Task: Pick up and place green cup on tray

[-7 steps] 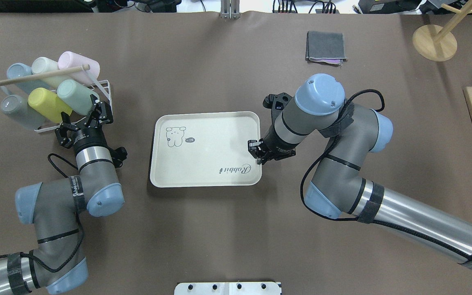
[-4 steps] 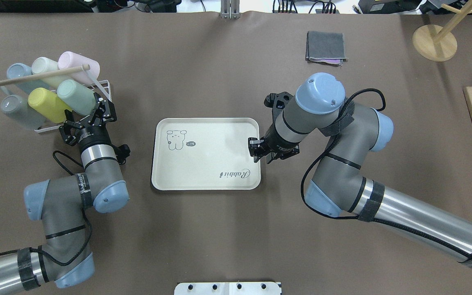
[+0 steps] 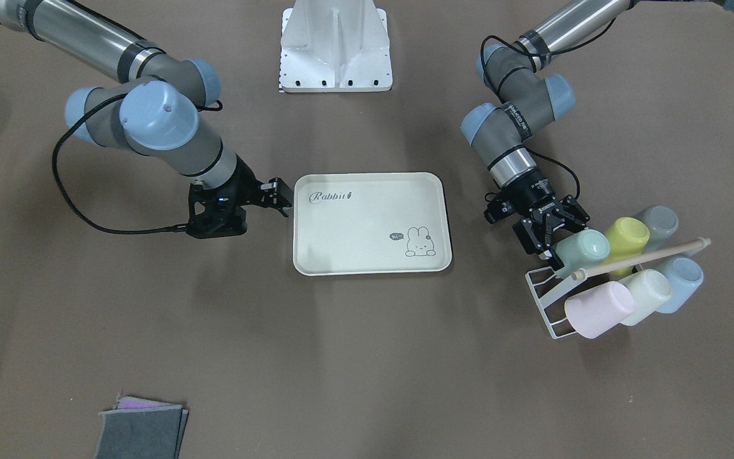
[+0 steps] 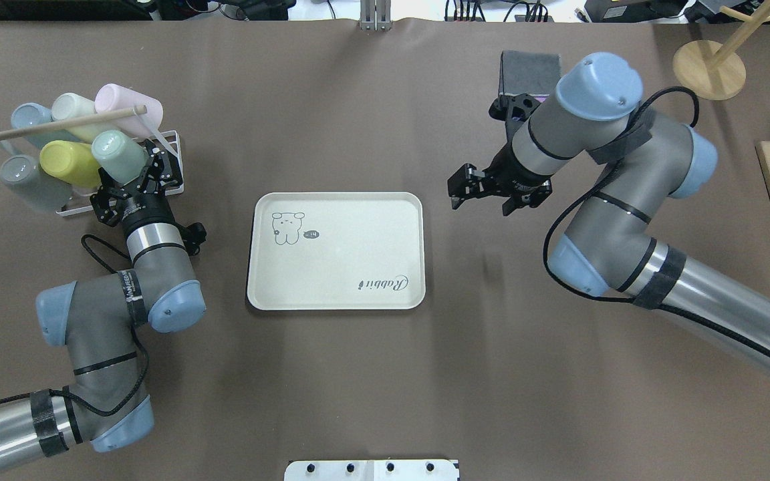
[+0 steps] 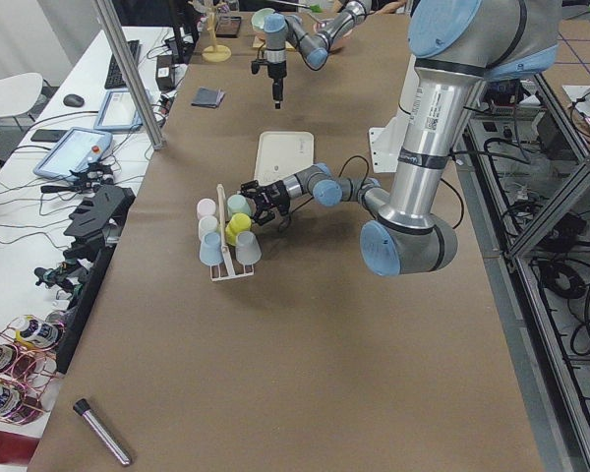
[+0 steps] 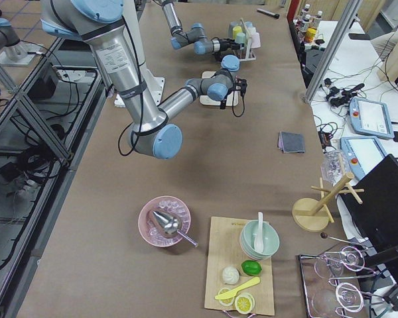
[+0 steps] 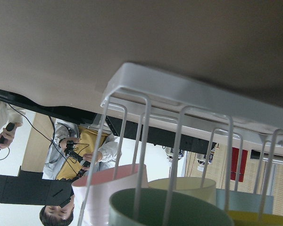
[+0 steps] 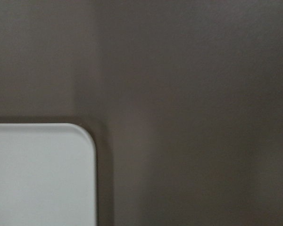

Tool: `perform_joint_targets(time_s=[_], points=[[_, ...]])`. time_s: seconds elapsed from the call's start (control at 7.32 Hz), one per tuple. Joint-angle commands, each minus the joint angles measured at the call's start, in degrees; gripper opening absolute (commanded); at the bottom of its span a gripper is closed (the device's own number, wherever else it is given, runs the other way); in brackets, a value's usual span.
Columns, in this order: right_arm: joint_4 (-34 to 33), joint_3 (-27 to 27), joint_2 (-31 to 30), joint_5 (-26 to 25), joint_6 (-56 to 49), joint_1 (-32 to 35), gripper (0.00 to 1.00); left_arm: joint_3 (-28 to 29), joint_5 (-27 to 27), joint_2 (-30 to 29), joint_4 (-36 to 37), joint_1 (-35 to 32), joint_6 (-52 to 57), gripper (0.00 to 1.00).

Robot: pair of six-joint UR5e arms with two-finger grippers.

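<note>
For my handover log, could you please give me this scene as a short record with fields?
green cup: lying tilted on the wire rack, not yet lifted
yellow cup: beside the green cup
tray: flat on the table, nothing on it
left gripper: open, right at the green cup's near end
right gripper: off the tray's side, holding nothing; jaws open
</note>
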Motion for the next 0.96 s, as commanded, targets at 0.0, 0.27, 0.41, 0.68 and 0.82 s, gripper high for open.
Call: perform_joint_targets(time_s=[0.0, 0.27, 0.41, 0.68, 0.82], points=[[-6.4, 6.46, -9.11, 3.98, -18.4, 6.87, 1.0, -0.11, 0.04, -0.05, 0.17, -0.24, 0.8, 0.84], [-6.16, 13.85, -23.08, 7.14, -30.47, 13.18, 1.0, -0.19, 0.04, -0.05, 0.0, -0.33, 3.18, 0.6], [-6.43, 15.2, -27.5, 7.93, -35.83, 16.26, 1.0, -1.15, 0.04, -0.05, 0.08, -0.42, 3.44, 0.45], [-9.39, 14.6, -33.4, 8.38, -48.99, 24.95, 1.0, -6.84, -0.04, 0.47, -0.09, -1.29, 9.46, 0.34], [-14.73, 14.68, -34.65, 8.21, -52.8, 29.35, 1.0, -10.79, -0.04, 0.91, -0.09, -2.17, 10.29, 0.3]])
